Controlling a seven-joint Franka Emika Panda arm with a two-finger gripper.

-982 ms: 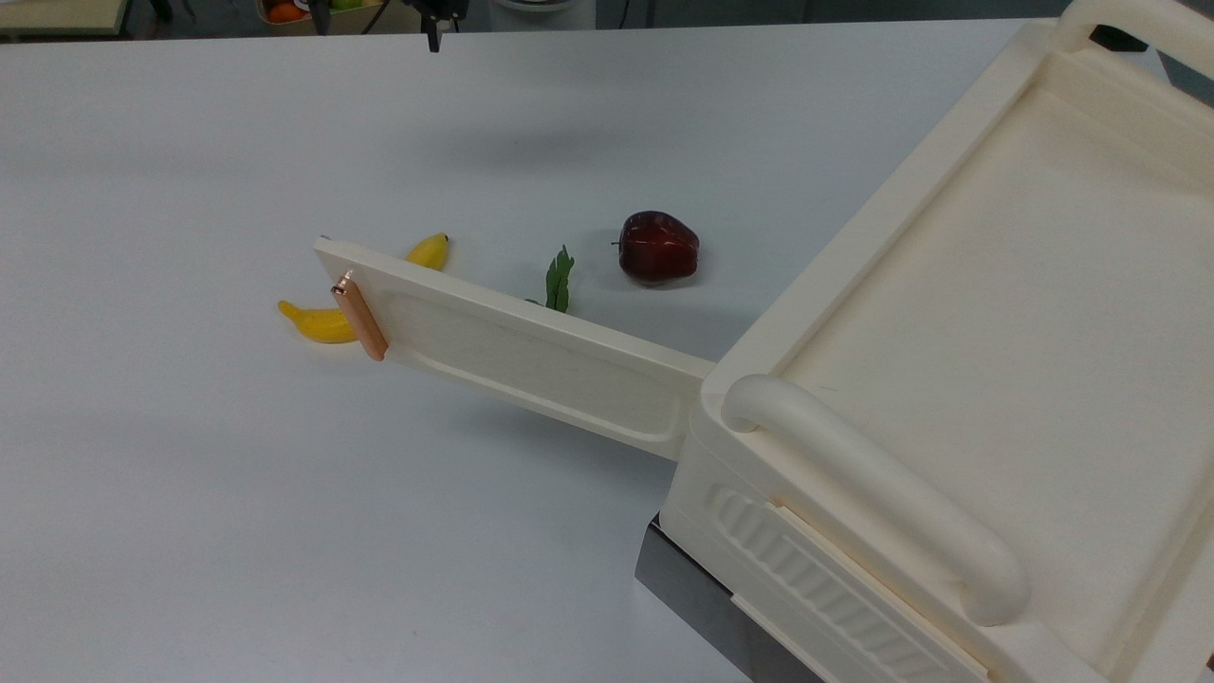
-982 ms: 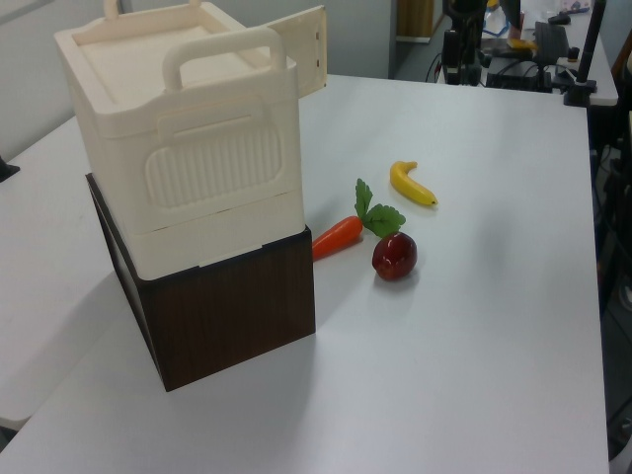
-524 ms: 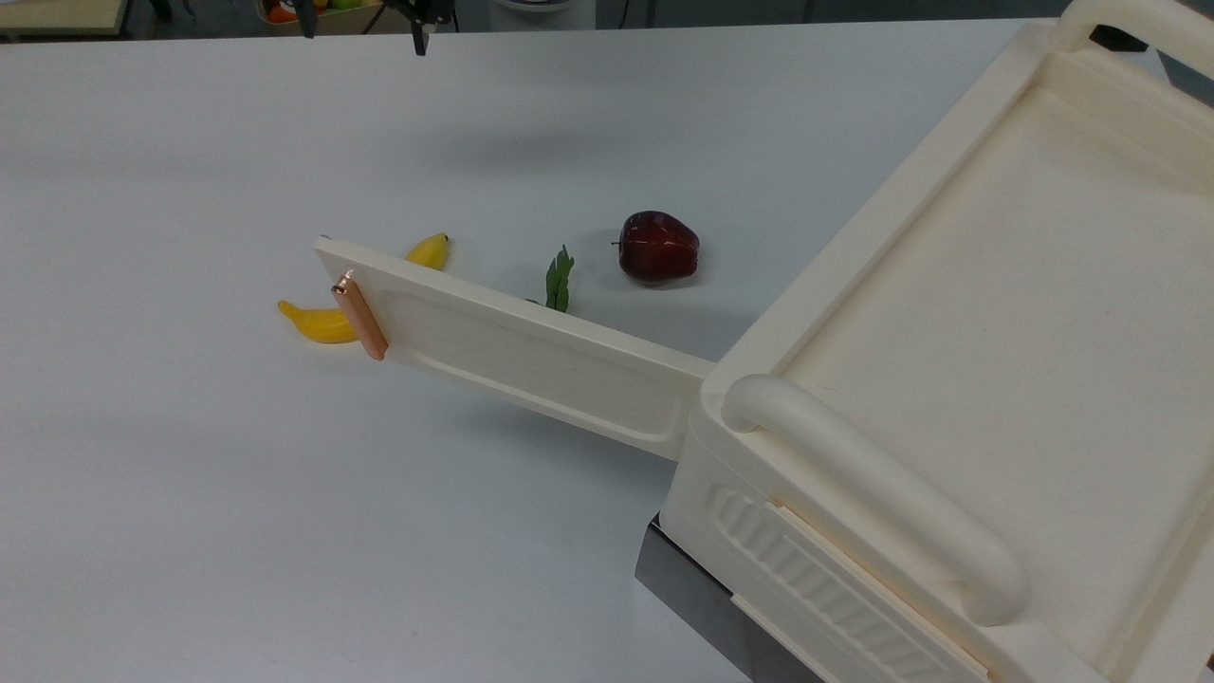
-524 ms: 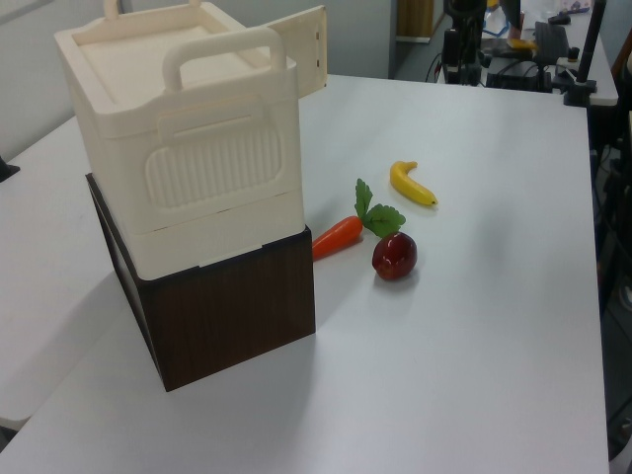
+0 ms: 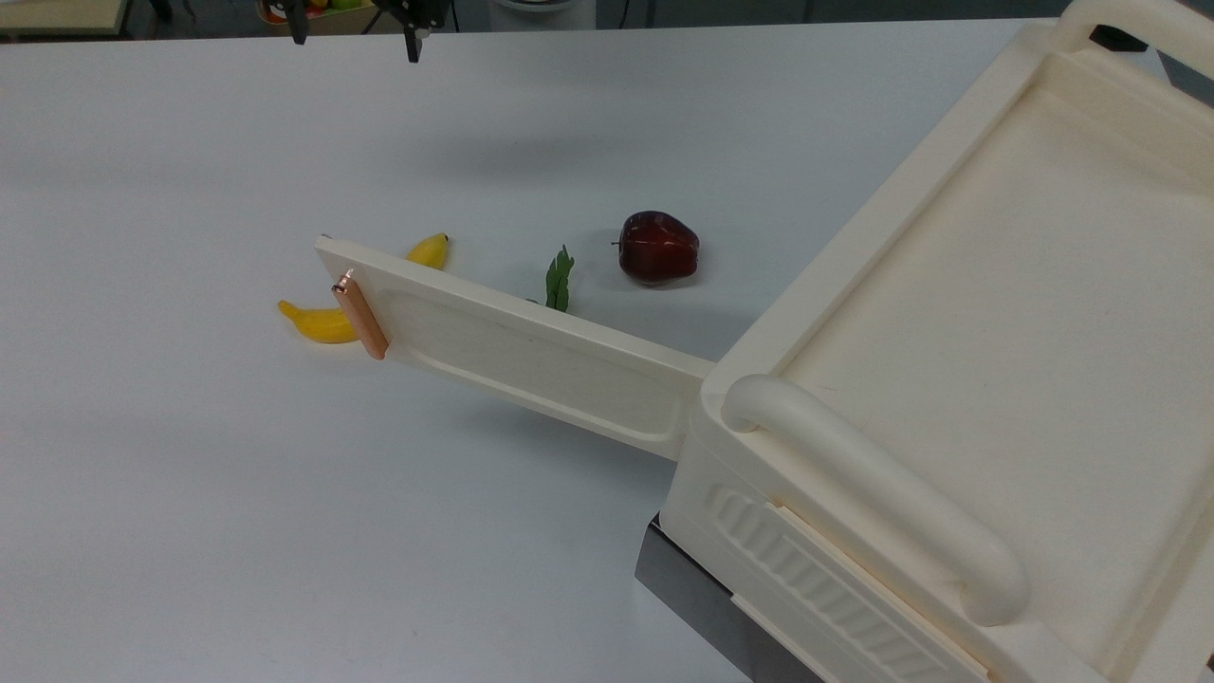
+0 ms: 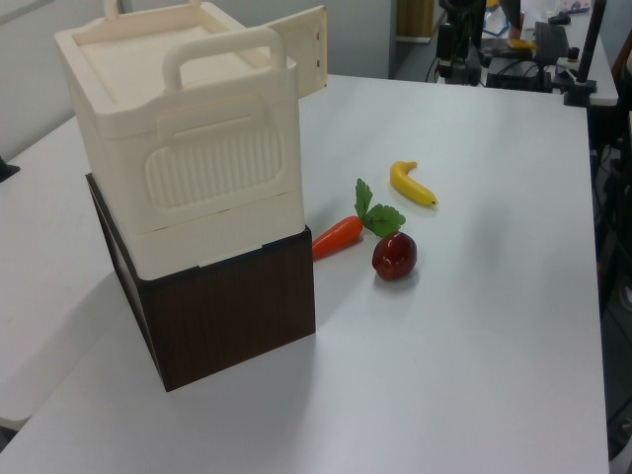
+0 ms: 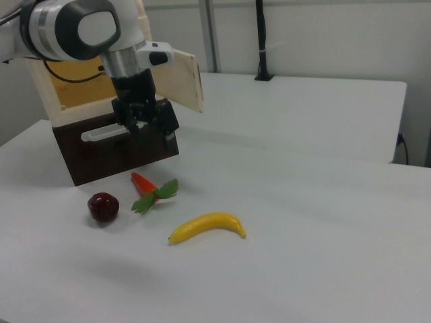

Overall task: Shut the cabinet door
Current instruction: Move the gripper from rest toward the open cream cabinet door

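The cream cabinet [image 5: 996, 313] stands on a dark base at the top view's right. Its cabinet door [image 5: 531, 356] swings wide open, reaching out over the table, with the copper bar handle [image 5: 359, 322] at its free end. In the left view the cabinet door [image 6: 299, 47] sticks out behind the cabinet [image 6: 188, 148]. My gripper [image 5: 358, 40] hangs open over the far table edge, well away from the door and holding nothing. In the right view the gripper [image 7: 151, 133] hovers in front of the cabinet door [image 7: 183, 81].
On the white table [image 5: 190, 474] lie a banana [image 5: 322, 321], partly behind the door's end, a red apple [image 5: 658, 248] and a carrot [image 6: 339, 235] with green leaves [image 5: 559, 280]. Lab equipment stands beyond the table's far edge [image 6: 513, 49].
The gripper has shifted toward the top view's left and stayed at about the same height. The door, cabinet and fruit have not moved.
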